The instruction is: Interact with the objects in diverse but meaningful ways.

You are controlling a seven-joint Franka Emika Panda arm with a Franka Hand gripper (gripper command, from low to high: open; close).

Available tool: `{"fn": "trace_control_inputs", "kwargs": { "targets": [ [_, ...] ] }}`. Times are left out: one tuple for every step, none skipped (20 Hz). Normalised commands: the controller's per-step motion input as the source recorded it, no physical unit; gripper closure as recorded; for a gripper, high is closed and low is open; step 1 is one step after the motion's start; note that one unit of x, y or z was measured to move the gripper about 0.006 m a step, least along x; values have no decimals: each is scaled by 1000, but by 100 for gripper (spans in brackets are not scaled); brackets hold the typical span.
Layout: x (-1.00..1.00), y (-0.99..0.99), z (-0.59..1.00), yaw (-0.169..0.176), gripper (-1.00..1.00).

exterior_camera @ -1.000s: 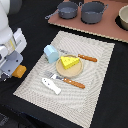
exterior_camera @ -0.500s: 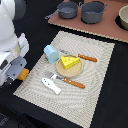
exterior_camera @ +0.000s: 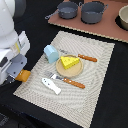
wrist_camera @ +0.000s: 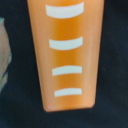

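Arm sits at the exterior view's left, claw [exterior_camera: 16, 75] low over the loaf [exterior_camera: 23, 75]; can't tell if it's open or closed. Loaf lies on the black surface [exterior_camera: 112, 95], just off the mat [exterior_camera: 100, 65] edge; it fills the wrist view [wrist_camera: 65, 52]. Cheese [exterior_camera: 69, 62] on round board, blue block [exterior_camera: 51, 53] beside it, white fish [exterior_camera: 51, 85] on the mat.

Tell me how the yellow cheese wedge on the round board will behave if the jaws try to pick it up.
The cheese wedge looks like a rigid moulded toy, so it should hold its shape. Its sloped faces may let the jaws slide off unless they close on the flat sides. It rests flat on the round board, so it probably won't roll, though a push could skate it across the board.
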Motion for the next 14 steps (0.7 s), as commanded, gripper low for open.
{"fn": "trace_control_inputs", "kwargs": {
  "targets": [
    [806,0,1000,0,-100],
    [894,0,1000,-5,-100],
    [1000,0,1000,-2,-100],
    [1000,0,1000,0,-100],
    [1000,0,980,0,-100],
    [1000,0,931,0,-100],
    [1000,0,869,0,-100],
    [1000,0,731,0,-100],
    [1000,3,666,0,-100],
    [1000,26,574,0,-100],
    [1000,57,460,0,-100],
    [1000,80,363,0,-100],
    [1000,94,329,0,-100],
    [1000,106,286,0,-100]
  ]
}}
